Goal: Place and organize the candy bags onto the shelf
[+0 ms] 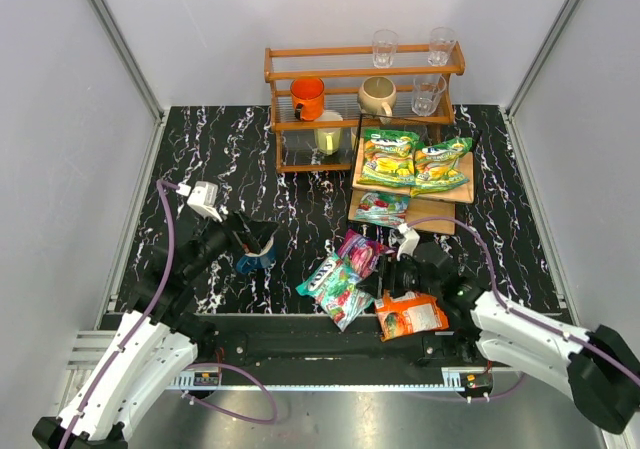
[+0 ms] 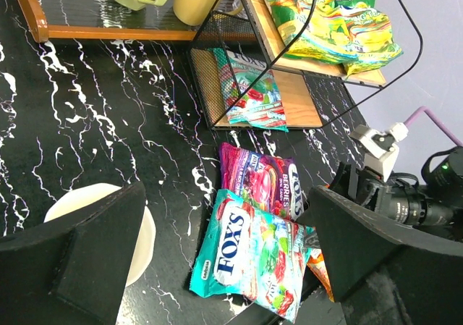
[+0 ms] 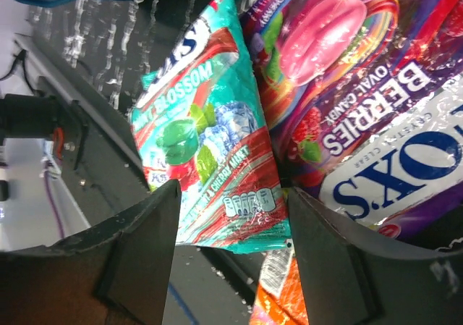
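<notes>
Currently 3 bags shelved, 3 loose. On the shelf [image 1: 462,193], right of centre in the top view: left green-yellow bag [image 1: 390,157] and right green-yellow bag [image 1: 441,164] flat on the upper tier, side by side, edges touching; shelved teal FOX'S bag [image 1: 382,208] flat on the lower tier, just below them. On the black marble table [image 1: 220,159], lower centre: purple bag [image 1: 360,251], loose teal FOX'S bag [image 1: 335,289] just lower left of it and overlapping it, orange bag [image 1: 410,316] lower right, at the table's near edge, top edge hidden. Close over those 3: right gripper [image 3: 231,195], jaws spread wide, nothing pinched; loose teal FOX'S bag and purple bag filling the gap in the right wrist view, corner of orange bag at the bottom edge. Cannot tell whether fingers touching any bag. Left of centre in the top view: left gripper [image 2: 224,198], jaws spread, nothing between them; blue mug [image 1: 256,261] directly under it, cream rim beside the finger [image 2: 94,260] at frame left in the left wrist view. Upper centre, just left of the shelf: orange-brown rack [image 1: 365,69] with orange cup [image 1: 307,97], cream mug [image 1: 377,97] and 3 glasses [image 1: 385,47].
</notes>
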Controlling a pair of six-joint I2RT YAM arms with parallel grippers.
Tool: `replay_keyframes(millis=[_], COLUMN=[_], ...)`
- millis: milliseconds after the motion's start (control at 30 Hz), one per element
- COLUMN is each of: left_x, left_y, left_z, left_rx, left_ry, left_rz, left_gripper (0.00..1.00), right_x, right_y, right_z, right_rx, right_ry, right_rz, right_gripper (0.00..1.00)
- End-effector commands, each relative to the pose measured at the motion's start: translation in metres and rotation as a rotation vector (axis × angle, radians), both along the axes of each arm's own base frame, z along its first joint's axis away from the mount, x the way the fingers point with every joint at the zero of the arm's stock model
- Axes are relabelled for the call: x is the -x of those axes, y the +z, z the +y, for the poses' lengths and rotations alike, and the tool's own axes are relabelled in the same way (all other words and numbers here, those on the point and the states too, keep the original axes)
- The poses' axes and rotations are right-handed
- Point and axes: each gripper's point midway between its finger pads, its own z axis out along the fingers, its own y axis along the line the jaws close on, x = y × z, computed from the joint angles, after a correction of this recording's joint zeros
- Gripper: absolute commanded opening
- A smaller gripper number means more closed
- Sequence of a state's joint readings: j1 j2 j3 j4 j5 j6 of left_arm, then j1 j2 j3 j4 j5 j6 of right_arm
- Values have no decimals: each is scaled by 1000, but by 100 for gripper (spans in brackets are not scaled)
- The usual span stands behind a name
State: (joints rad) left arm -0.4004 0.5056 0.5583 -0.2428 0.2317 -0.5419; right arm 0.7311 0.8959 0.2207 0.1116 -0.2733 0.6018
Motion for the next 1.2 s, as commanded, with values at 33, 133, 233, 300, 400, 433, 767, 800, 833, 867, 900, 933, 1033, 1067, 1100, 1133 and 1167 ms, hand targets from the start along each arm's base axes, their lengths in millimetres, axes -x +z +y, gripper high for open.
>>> replay_keyframes(millis=[33, 133, 233, 300, 400, 433, 767, 800, 833, 867, 900, 933, 1033, 1067, 1100, 1133, 1167], left_x=[-1, -1, 0, 0, 1, 0, 1, 1, 0, 0, 0, 0, 1, 1, 1, 1, 2], left_y=[10, 11, 11, 9, 9, 8, 7, 6, 6, 6, 5, 6, 7, 6, 7, 6, 7], left_z=[-6, -7, -7, -7, -6, -5, -4, -4, -4, -4, -4, -5, -5, -5, -4, -4, -3], left_rx=[41, 50, 51, 49, 46, 42, 31, 30, 29, 32, 32, 35, 38, 34, 34, 30, 24], left_ry=[-24, -26, -26, -26, -27, -22, -18, -18, -17, -18, -17, -23, -23, -22, -22, -20, -19], left_rz=[-39, -42, -43, -41, -41, -38, -41, -38, -40, -38, -36, -36, -39, -37, -41, -40, -44], left_gripper=[99, 99, 99, 99, 99, 99, 99, 99, 99, 99, 99, 99, 99, 99, 99, 99, 99], right_x=[10, 13, 19, 32, 42, 39, 9, 7, 1, -1, -2, -6, -5, -3, -1, 1, 3], right_y=[29, 28, 21, 11, 7, 8, 14, 15, 13, 10, 7, 6, -10, -17, -21, -17, -18], right_z=[6, 10, 21, 32, 48, 51, 19, 16, 10, 8, 6, 5, 8, 10, 14, 26, 30], right_rx=[-96, -77, -28, 16, 41, 49, 194, 193, 204, 217, 234, 249, 288, 295, 283, 210, 187], right_ry=[19, 41, 70, 120, 158, 149, -36, -63, -113, -131, -146, -173, -167, -153, -134, -103, -87], right_rz=[3, 7, 9, 23, 23, 11, -151, -159, -164, -158, -151, -144, -109, -97, -92, -106, -106], right_gripper=[67, 65, 61, 56, 50, 49, 66, 67, 67, 67, 67, 68, 69, 69, 69, 69, 69])
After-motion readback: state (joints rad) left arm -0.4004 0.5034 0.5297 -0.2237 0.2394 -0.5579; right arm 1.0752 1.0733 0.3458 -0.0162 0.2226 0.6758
